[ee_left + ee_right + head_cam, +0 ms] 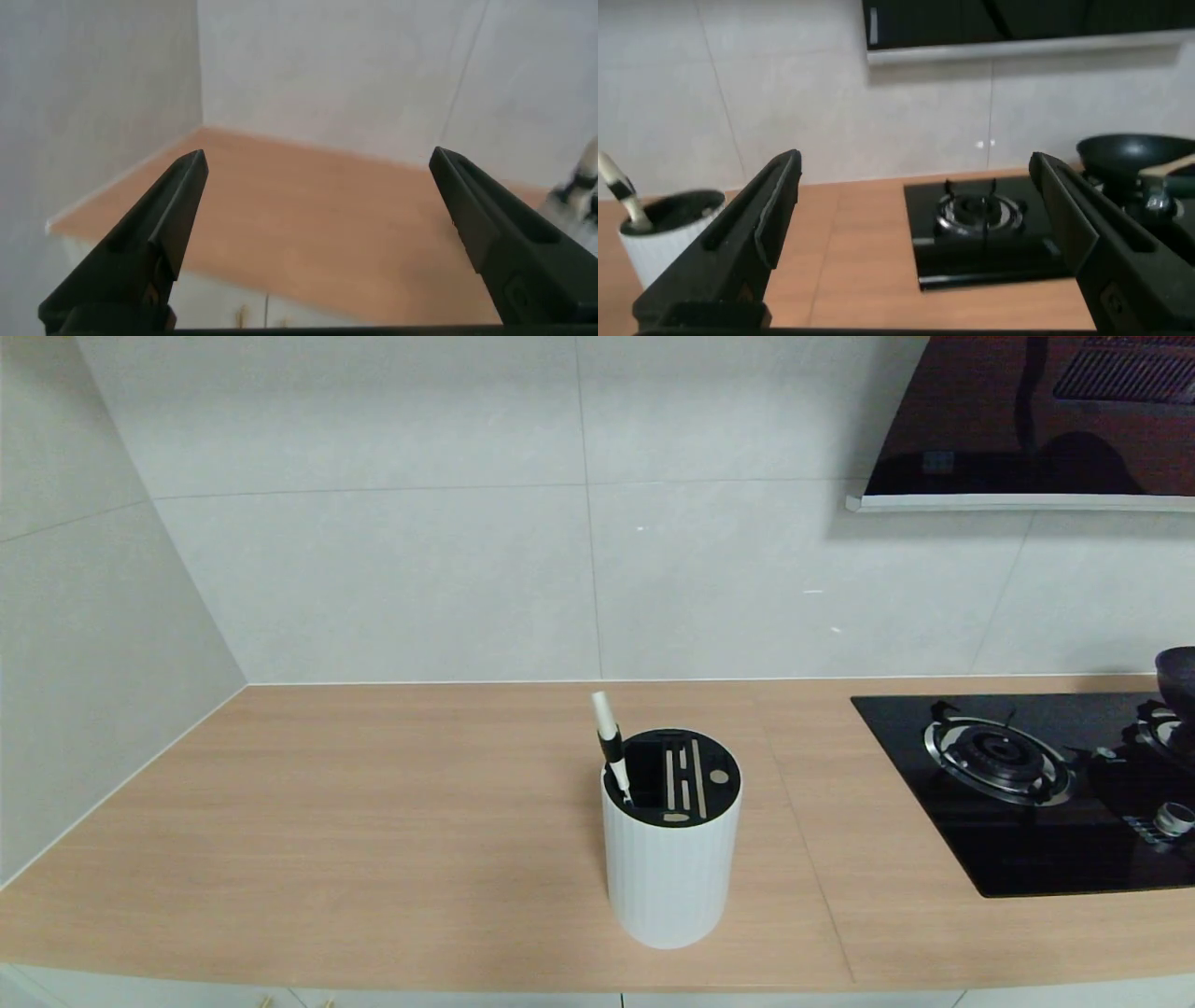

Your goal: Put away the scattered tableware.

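Wooden countertop (pixel 373 821) holds a white ribbed holder (pixel 667 877), one cream-handled utensil (pixel 610 737) standing tilted inside. Left gripper (pixel 318 161) and right gripper (pixel 915 161) hang empty, jaws spread. That utensil looks light, stiff and smooth; its upper handle seems best to pinch.

I see light wood worktop (pixel 373 821) running along tiled wall, meeting side wall at left end. White ribbed cylindrical holder (pixel 667 877) stands upright on it, near front edge, roughly mid-length. Black glass hob (pixel 1018 863) sits at right end, well apart from holder. Seam in wood runs between the two.
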